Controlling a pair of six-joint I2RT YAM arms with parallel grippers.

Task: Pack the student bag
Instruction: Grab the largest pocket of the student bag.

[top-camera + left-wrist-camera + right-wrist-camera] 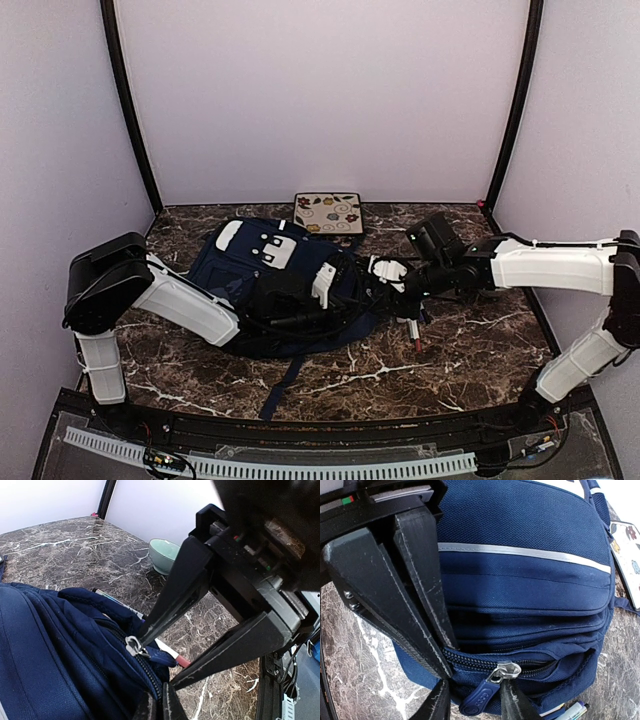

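Observation:
The student bag (pixel 262 280), navy blue with white patches, lies flat in the middle of the table. Its side fills the right wrist view, with a pale stripe (pixel 530 552) across it and a zip running below. My left gripper (pixel 159 701) is shut on the bag's fabric edge beside the zip. My right gripper (pixel 477 707) is open, with the blue zip pull (pixel 482 697) hanging between its fingers and the silver slider (pixel 507 671) just above. In the left wrist view the right gripper's black fingers (pixel 175 595) reach down to the slider (pixel 134 646).
A pen with a red end (pixel 411 335) lies on the marble just right of the bag. A patterned flat pouch (pixel 328 213) sits behind the bag at the back wall. A pale green bowl (pixel 165 555) stands on the table to the right of the bag.

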